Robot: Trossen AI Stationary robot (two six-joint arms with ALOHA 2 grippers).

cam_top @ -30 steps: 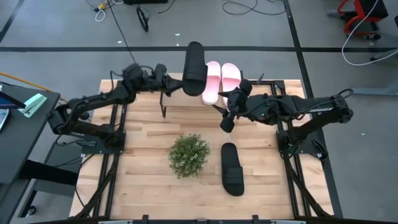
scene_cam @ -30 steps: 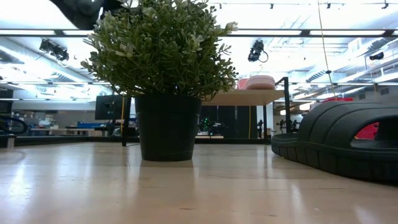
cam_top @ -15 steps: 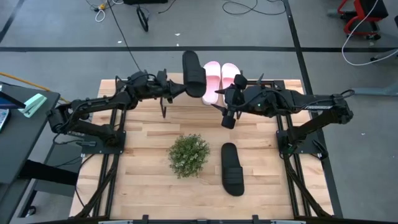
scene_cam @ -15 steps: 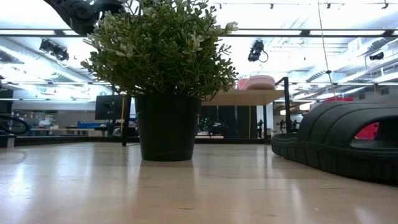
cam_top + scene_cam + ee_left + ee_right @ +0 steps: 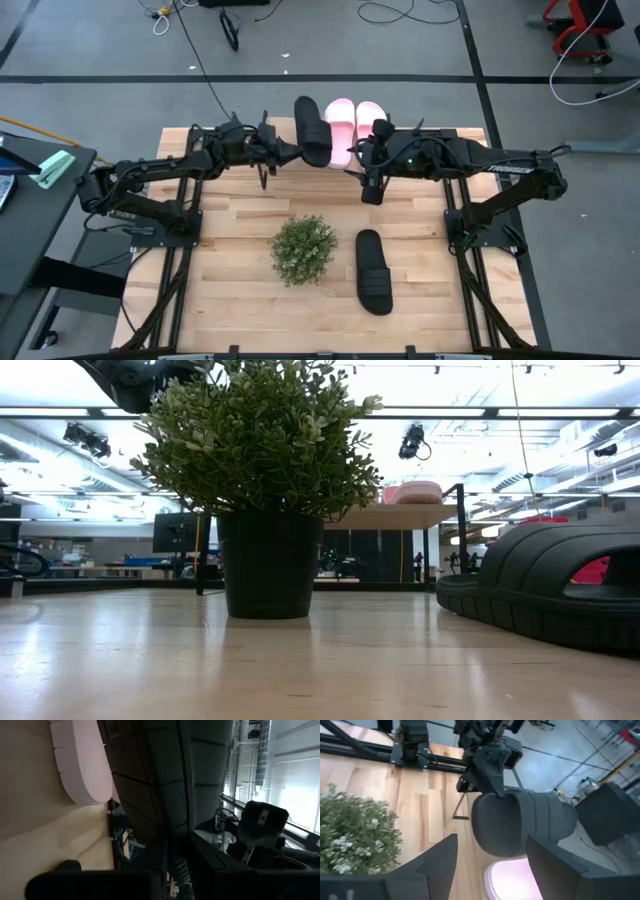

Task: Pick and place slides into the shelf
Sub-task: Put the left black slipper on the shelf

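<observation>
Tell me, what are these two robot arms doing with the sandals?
They are putting slides on a low shelf. The left gripper holds a black slide over the shelf beside two pink slides already there. The right gripper hangs open nearby, holding nothing. Another black slide lies on the table by a potted plant.

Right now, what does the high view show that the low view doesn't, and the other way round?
Only the high view shows the left gripper shut on a plain black slide, held over the light-wood shelf beside two pale pink slides, and the right gripper, open and empty, hanging nearby. Only the low view shows the plant's black pot and the shelf's underside. Both show the small green potted plant and the second black slide lying on the wooden tabletop.
</observation>
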